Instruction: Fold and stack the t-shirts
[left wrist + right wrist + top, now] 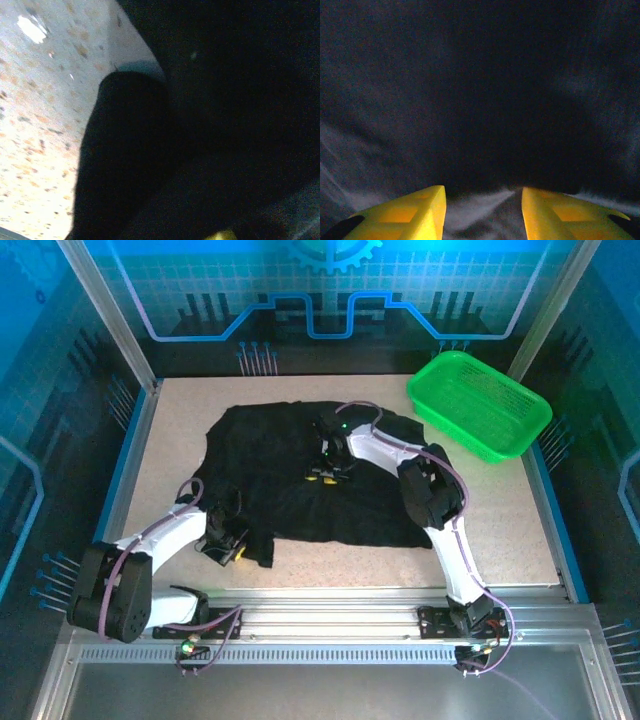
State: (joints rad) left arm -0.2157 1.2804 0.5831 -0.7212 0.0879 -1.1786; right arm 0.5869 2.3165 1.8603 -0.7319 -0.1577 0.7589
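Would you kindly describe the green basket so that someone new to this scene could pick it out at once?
Start at the speckled beige table and look to its far right corner. There sits an empty green plastic mesh basket, just beyond the spread black cotton t-shirt. It is the one bright, rigid, latticed thing beside that flat dark cloth.

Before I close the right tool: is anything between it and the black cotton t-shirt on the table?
Nothing visible does: the right tool sits over the black cotton t-shirt, bare fabric between its jaws. The green plastic basket stands farther right.
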